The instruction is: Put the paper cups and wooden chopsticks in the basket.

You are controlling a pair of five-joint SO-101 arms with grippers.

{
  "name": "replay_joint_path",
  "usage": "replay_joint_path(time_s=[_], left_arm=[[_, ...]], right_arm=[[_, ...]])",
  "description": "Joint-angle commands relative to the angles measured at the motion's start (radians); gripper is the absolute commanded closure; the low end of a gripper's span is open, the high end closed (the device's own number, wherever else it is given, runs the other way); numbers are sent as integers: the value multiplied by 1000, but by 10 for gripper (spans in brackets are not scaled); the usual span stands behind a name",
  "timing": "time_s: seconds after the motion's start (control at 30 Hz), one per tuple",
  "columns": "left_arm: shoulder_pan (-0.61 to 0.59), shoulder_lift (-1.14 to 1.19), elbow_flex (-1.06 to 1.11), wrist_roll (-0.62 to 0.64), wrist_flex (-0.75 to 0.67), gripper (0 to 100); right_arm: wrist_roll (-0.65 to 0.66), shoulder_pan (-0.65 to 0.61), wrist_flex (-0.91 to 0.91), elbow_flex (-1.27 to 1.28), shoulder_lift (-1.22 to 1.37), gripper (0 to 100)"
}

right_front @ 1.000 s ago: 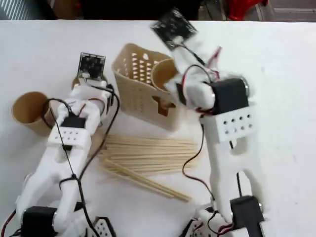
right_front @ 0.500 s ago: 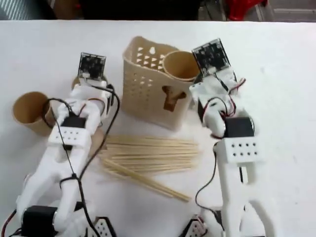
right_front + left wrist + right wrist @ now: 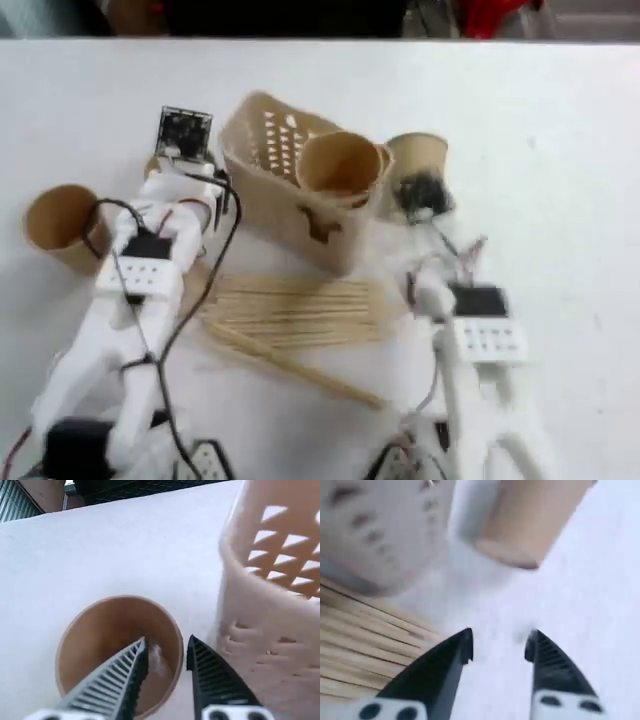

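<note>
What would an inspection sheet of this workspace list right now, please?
Surface: white table.
Job's things: basket holds two nested paper cups; third cup beside it; fourth cup far left; wooden chopsticks loose on the table.
Clutter: nothing seen.
Grippers: left gripper open, astride a fifth cup's rim; right gripper open, empty.
Cables: black cable along left arm.
Surroundings: dark area beyond the far edge.

Cream perforated basket [image 3: 262,160] stood tilted at upper centre of the high view. Two nested brown paper cups were seated in its right end, mouths up. Third cup [image 3: 418,155] lay on its side just right of the basket. Fourth cup [image 3: 58,225] sat at far left. Fifth cup [image 3: 90,645] stood upright just beside the basket's left wall. Wooden chopsticks [image 3: 300,310] lay in a loose flat bundle below the basket, a few angled toward lower right.
</note>
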Motion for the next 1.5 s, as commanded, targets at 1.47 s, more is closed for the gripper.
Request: replay_joint_path(time_s=[1.47], left_arm=[[-1, -7, -6, -11, -28, 854]], right_arm=[[5, 91, 481, 517, -1064, 817]])
